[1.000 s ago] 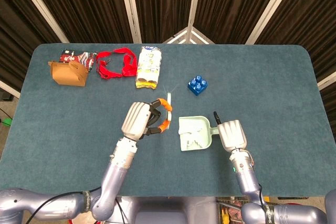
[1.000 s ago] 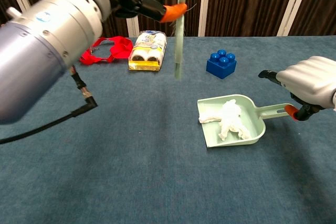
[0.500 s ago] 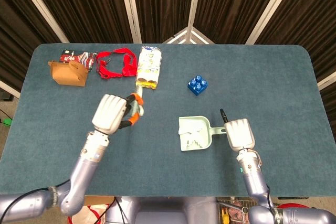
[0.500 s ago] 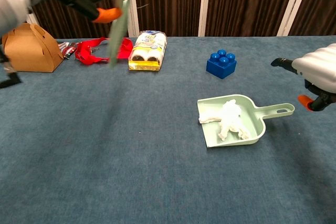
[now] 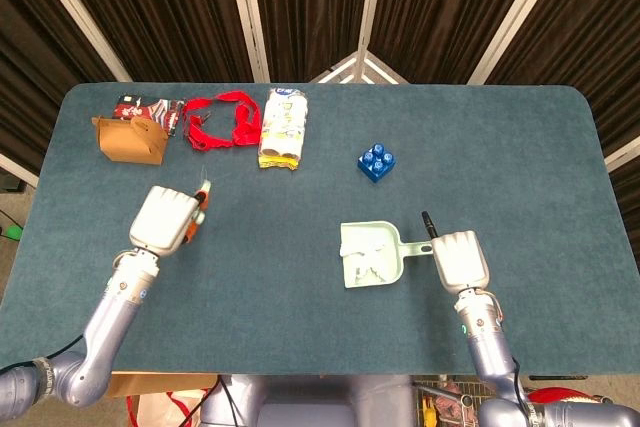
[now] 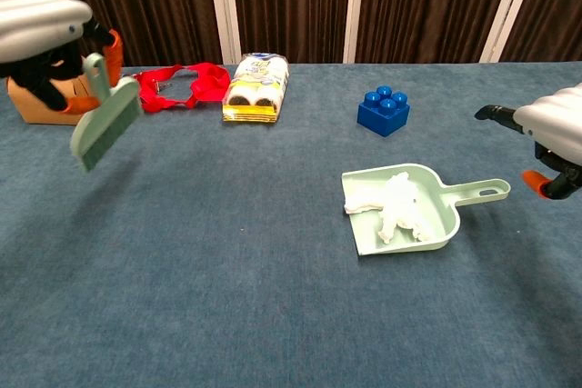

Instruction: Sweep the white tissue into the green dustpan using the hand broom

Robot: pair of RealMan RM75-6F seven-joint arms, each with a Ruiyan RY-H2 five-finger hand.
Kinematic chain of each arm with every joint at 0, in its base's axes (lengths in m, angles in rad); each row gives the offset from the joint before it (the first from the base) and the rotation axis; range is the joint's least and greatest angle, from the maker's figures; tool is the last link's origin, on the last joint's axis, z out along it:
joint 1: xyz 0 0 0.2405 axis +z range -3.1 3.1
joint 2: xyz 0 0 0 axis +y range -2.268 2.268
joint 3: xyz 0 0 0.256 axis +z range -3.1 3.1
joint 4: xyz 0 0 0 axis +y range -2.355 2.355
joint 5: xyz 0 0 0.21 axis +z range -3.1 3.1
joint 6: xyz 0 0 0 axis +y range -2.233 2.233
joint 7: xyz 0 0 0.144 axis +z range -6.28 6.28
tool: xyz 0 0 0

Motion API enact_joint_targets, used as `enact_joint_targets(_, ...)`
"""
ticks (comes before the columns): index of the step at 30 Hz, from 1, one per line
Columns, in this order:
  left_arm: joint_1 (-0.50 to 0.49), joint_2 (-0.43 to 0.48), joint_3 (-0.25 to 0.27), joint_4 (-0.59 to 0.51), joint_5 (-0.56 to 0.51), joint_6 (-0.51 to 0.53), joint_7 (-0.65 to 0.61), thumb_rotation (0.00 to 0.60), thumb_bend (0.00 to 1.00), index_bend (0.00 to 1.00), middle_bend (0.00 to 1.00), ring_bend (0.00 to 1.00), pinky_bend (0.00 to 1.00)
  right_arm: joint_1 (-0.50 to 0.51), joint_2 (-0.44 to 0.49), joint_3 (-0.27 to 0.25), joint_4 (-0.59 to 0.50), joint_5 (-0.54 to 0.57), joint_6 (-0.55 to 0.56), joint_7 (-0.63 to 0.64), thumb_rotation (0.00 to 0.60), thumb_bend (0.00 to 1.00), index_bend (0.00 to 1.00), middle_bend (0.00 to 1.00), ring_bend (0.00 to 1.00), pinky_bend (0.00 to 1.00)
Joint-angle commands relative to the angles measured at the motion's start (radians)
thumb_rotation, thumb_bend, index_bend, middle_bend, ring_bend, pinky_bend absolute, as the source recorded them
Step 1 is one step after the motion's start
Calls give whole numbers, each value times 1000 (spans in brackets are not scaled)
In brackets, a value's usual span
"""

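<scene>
Holding the hand broom up off the table, the left hand sat at the upper left of the chest view, fingers wrapped round the handle. The broom's pale green head hung down & tilted, not touching the blue table. From the head view the left hand was at the left-middle of the frame w/ most of the broom hidden under it.

The green dustpan lay flat near the middle right, handle pointing right. The white tissue was inside it, crumpled up. Head view showed the same: dustpan w/ tissue in it.

The right hand was just beside the dustpan handle, maybe not touching it. Its fingers looked open w/ nothing in them, but the chest view cut the right hand off at the edge.

Along the top of the frame: a blue block, a yellow snack pack, a red strap, a brown box.
</scene>
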Motion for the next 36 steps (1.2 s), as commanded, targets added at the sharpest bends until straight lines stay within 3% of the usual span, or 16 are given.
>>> enact_joint_targets(1,3,5,25,24,-50,-11,32,600,223,379,841,943,1000,-2,-2,-2,3,-2,0,2,600,502,0,890,846,900)
enact_joint_targets(3,4,0,26,22,-62,-10,21,600,94,212,738,907,1000,-4,-4,-1,3,1,0,5,600,502,0,890,846,900)
enact_joint_targets(7,5,-12,31,28,-24,-5,-35,600,4,40,560,834,996,-4,-3,3,0,5,0,3,600,502,0,889,846,900)
enact_joint_targets(10,5,-16,32,26,5,6,-62,600,0,1,434,756,950,-4,0,5,-5,-1,4,4,600,502,0,890,844,900)
enact_joint_targets(14,15,-18,30,7,41,34,-102,600,0,0,256,583,789,-6,10,8,-9,-9,8,8,600,502,0,886,826,891)
enact_joint_targets(18,38,0,35,-41,86,73,-157,600,0,0,128,398,620,-14,31,15,-13,-17,12,35,600,503,0,818,763,822)
enact_joint_targets(21,68,25,45,-87,116,101,-215,600,0,0,93,329,551,-27,55,15,-24,-30,7,75,600,502,0,706,645,702)
enact_joint_targets(28,180,130,132,-188,186,163,-357,600,0,0,11,87,277,-87,137,-19,-61,-97,-7,232,600,471,0,126,40,127)
enact_joint_targets(31,237,176,197,-189,250,191,-415,600,0,0,0,12,157,-125,173,-39,-74,-146,0,321,600,390,0,3,0,15)
enact_joint_targets(36,328,223,297,-132,390,263,-492,600,0,0,0,0,84,-198,229,-92,-84,-289,47,472,600,292,0,0,0,0)
